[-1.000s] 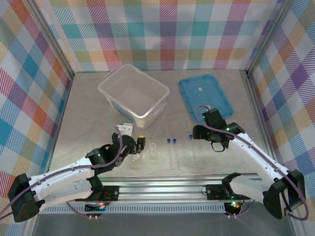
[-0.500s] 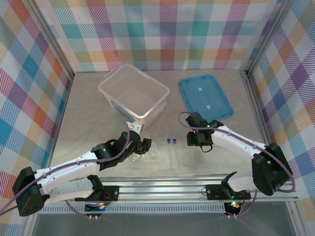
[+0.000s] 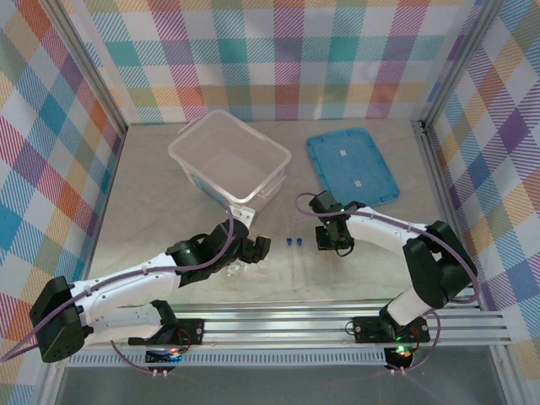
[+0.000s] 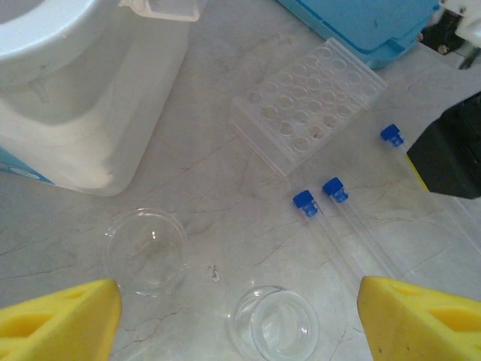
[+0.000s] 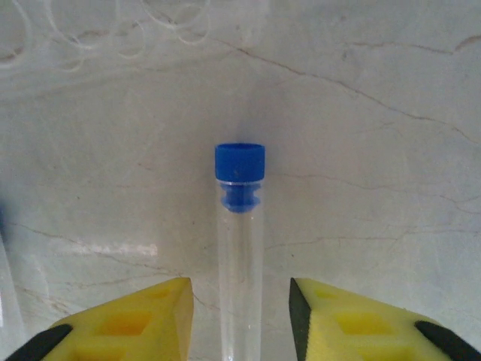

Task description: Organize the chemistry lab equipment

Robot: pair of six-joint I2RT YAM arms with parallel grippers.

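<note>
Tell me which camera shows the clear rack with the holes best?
The left wrist view: the clear rack lies close up, its rows of holes plain. In the top view it is just a small pale shape beside the tub.

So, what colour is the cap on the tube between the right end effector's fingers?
Blue cap on a clear tube, best seen in the right wrist view.

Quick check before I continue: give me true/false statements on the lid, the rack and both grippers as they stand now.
1. The right gripper straddles a blue-capped tube lying flat. True.
2. The blue lid covers the tub. False: it lies on the table, to the tub's right.
3. The left gripper is shut on glassware. False: it is open and empty.
4. The clear rack holds no tubes. True.
</note>
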